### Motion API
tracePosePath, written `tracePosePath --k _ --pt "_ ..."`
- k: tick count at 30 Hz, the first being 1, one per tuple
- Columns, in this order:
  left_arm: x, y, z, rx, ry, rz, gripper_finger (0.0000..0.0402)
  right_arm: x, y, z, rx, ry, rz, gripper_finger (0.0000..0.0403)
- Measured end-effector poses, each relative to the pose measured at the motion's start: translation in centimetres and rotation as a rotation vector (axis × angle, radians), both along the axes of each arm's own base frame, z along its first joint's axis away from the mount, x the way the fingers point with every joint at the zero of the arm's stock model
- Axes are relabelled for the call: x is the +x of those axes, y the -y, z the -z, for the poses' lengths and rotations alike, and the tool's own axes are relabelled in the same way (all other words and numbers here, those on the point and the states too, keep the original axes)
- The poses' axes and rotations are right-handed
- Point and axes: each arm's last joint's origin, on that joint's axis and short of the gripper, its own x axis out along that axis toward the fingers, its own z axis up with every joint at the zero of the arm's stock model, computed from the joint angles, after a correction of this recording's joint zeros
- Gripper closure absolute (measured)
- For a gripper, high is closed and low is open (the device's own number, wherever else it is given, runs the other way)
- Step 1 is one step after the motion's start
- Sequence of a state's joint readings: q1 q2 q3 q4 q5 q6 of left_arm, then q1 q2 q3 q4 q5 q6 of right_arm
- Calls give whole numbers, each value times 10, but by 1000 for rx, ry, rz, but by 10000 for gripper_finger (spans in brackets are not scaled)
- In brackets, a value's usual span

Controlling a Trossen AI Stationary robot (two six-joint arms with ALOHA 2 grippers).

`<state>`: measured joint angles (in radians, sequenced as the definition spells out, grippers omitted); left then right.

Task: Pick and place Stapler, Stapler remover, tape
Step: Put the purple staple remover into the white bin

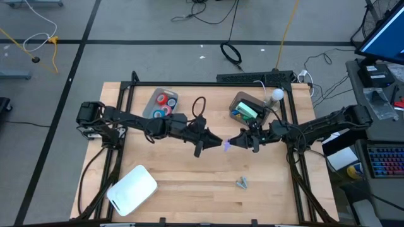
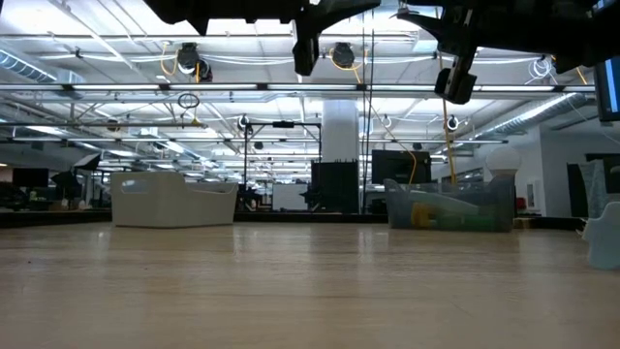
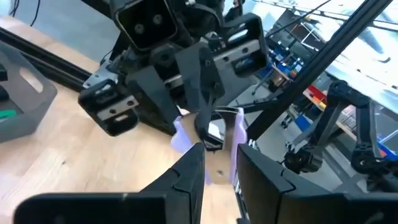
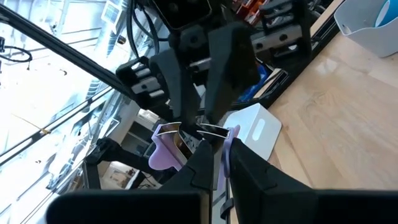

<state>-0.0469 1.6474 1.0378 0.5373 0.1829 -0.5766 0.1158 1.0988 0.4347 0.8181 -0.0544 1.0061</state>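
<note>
Both my grippers meet above mid-table: my right gripper (image 1: 235,142) pinches the small lilac-handled metal staple remover (image 1: 226,144), my left gripper still partly open around it. Red and blue tape rolls (image 1: 165,104) sit in a grey tray (image 1: 153,98).

Pale wooden bench (image 1: 189,189) seen from above. Resting on it: a grey tray (image 1: 153,101) holding red and blue tape rolls (image 1: 165,104) at the far edge; a clear bin (image 1: 243,101) with green contents beside it; an upturned white bin (image 1: 132,188) at the near left corner; small metal pieces (image 1: 242,183) near right.
</note>
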Motion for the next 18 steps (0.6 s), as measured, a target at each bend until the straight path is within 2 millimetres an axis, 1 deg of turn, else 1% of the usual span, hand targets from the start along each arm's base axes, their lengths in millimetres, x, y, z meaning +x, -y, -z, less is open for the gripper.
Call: tracePosePath --k 10,18 --pt "0 0 -3 -4 34 -1 309 0 1 1 -5 -7 10 384" --pt "0 0 -4 -7 43 -1 309 1 8 1 -5 -7 42 384"
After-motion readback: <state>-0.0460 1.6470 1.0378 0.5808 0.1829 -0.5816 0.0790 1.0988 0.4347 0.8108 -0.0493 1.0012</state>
